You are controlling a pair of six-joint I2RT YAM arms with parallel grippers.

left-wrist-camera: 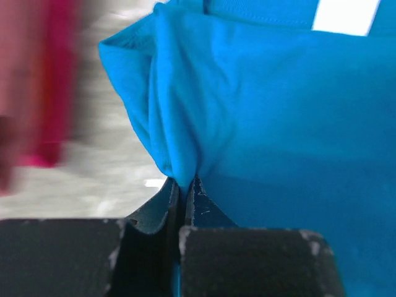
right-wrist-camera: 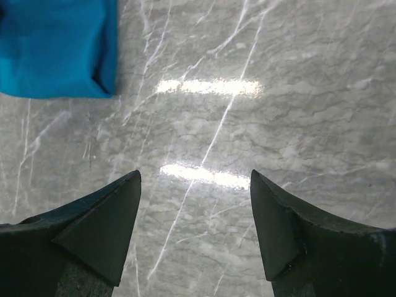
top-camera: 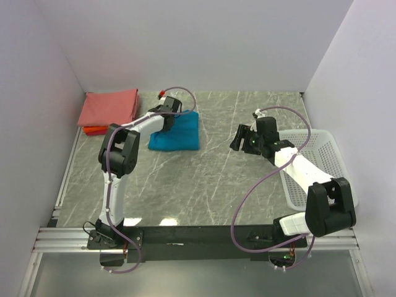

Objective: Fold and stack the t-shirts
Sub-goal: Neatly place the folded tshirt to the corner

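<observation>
Got left gripper (left-wrist-camera: 184,185) clamped on back-left edge of folded blue t-shirt (top-camera: 176,133) on counter (top-camera: 210,185). Pink stack (top-camera: 110,106) just left of it, so left arm's job. Meanwhile right gripper (right-wrist-camera: 195,185) spread wide, empty, off right.

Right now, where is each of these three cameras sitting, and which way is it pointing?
Top external: fixed high behind the robot, looking down on the table; the whole left arm and right arm show, plus the basket.
Left wrist: on the left arm, facing close into the teal t-shirt; the left gripper shows, shut on a fold of it.
Right wrist: on the right arm, facing down at the table; the open right gripper shows.
Shared: all three see the teal t-shirt.
</observation>
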